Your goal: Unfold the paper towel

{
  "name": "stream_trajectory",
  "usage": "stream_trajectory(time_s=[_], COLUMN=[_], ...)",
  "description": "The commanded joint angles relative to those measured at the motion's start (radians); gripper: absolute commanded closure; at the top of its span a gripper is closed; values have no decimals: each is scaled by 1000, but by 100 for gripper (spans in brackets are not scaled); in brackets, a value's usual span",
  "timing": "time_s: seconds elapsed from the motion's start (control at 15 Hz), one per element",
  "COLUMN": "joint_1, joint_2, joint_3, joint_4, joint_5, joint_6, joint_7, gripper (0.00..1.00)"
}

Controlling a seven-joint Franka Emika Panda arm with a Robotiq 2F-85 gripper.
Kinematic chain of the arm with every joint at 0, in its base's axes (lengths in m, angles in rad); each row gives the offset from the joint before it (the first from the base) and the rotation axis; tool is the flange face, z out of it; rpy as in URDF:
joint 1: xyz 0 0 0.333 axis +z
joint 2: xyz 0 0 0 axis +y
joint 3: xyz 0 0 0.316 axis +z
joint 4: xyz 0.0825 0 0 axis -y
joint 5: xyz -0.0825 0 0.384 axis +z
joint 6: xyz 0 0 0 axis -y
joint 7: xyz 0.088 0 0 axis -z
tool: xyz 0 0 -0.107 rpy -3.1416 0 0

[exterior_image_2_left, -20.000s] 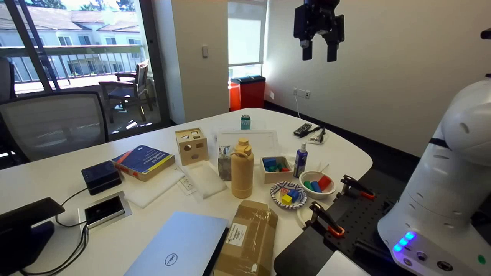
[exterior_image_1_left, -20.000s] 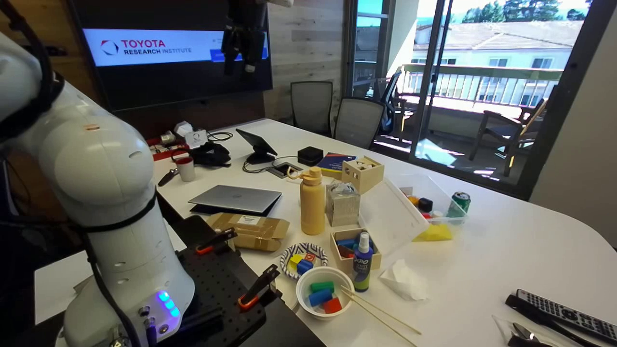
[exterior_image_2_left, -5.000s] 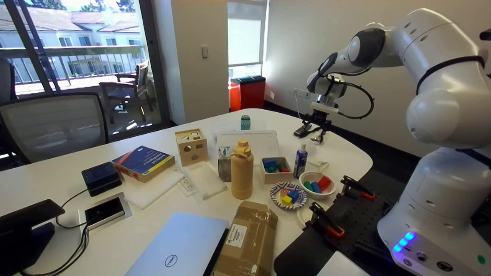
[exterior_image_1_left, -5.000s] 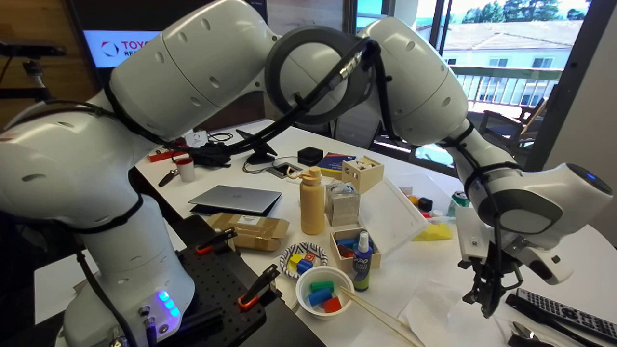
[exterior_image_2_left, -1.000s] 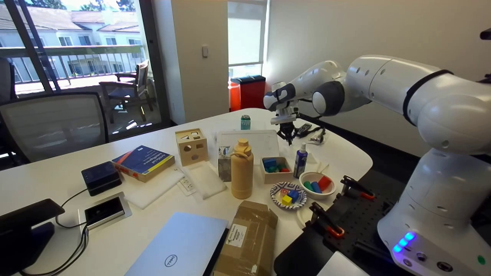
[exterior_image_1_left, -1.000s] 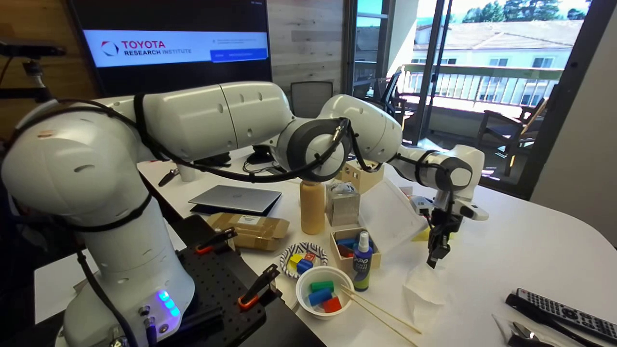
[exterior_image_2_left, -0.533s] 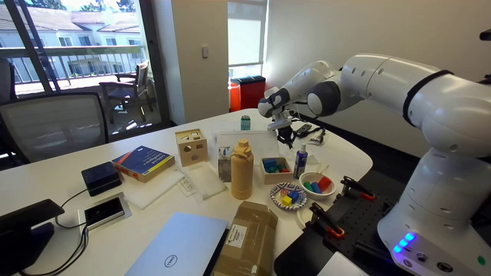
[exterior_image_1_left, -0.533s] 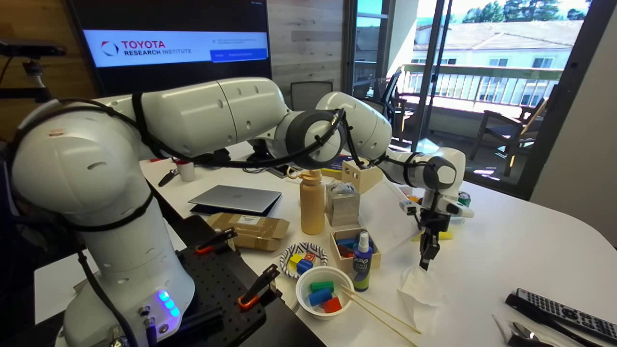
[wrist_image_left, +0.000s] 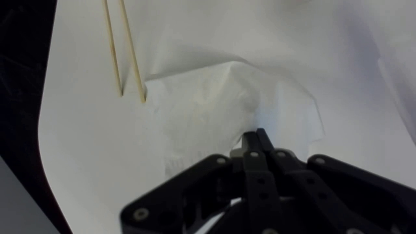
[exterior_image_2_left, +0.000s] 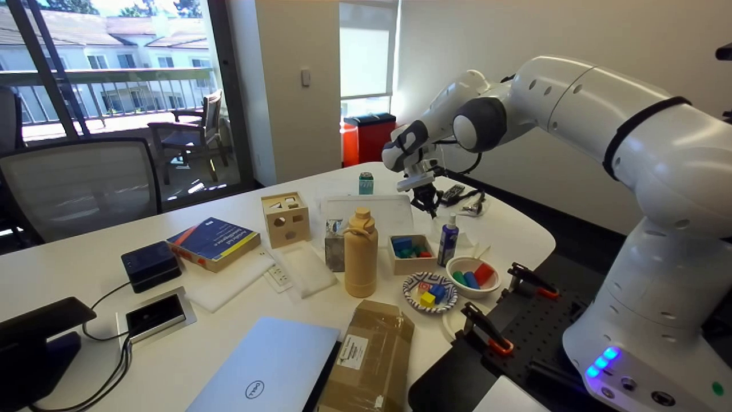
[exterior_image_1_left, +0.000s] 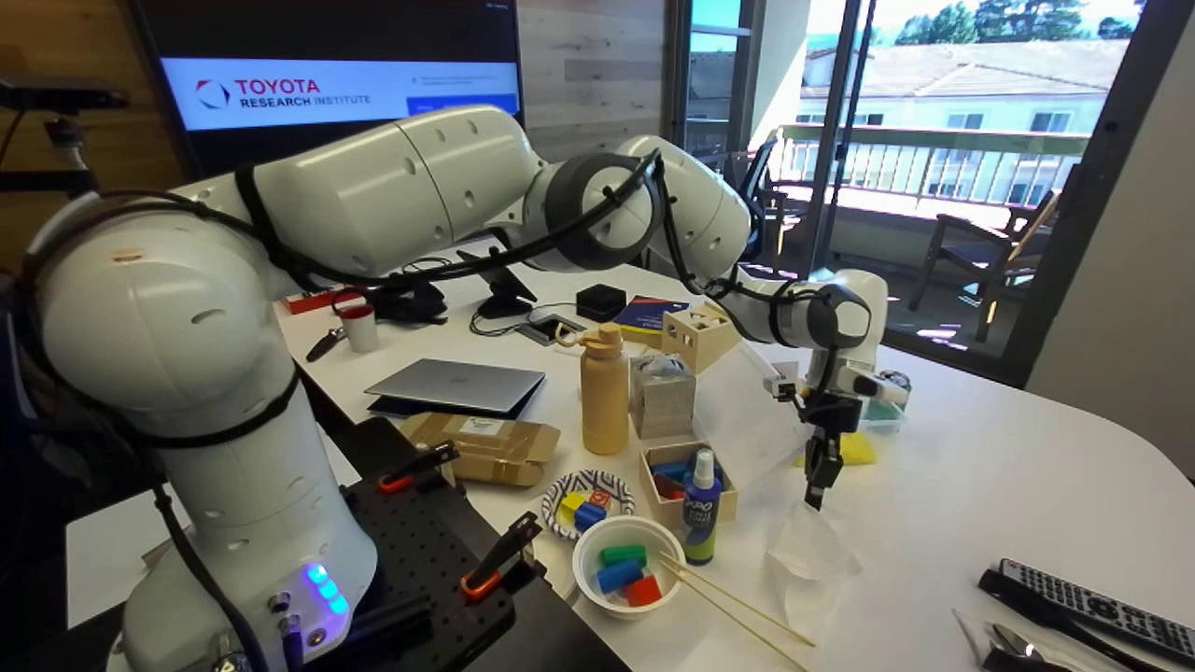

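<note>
The paper towel (exterior_image_1_left: 810, 565) is a creased white sheet on the white table, right of the spray bottle in an exterior view. Its near part lies fairly flat, while its far edge rises to my gripper (exterior_image_1_left: 814, 502), which points down over it. In the wrist view the towel (wrist_image_left: 201, 113) has a raised ridge, and folds run together at the tips of the gripper (wrist_image_left: 255, 131). The fingers are pressed together there, pinching the towel's edge. The spray bottle partly hides the towel (exterior_image_2_left: 466, 239) in an exterior view.
Two thin wooden sticks (exterior_image_1_left: 738, 602) lean from a white bowl (exterior_image_1_left: 583, 571) and end beside the towel. The blue spray bottle (exterior_image_1_left: 700, 515) stands close on that side. A clear lid (exterior_image_1_left: 756, 411) leans behind, and a remote (exterior_image_1_left: 1092, 607) lies to the right.
Over the last second my gripper has shifted slightly left in an exterior view, with the towel's raised edge following. Five seconds ago it was near the remote; earlier still, it hung high and open.
</note>
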Motion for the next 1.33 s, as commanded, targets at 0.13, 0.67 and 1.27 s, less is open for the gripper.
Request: stream_trajectory(time_s=[0.13, 0.67, 1.27], joint_1=[110, 294, 357], joint_2=[-177, -292, -304], joint_3=[-47, -125, -88], joint_4=[-318, -629, -692], joint_5=[-30, -147, -276], joint_6=[135, 299, 284], joint_7=[32, 180, 296], gripper=[100, 100, 100])
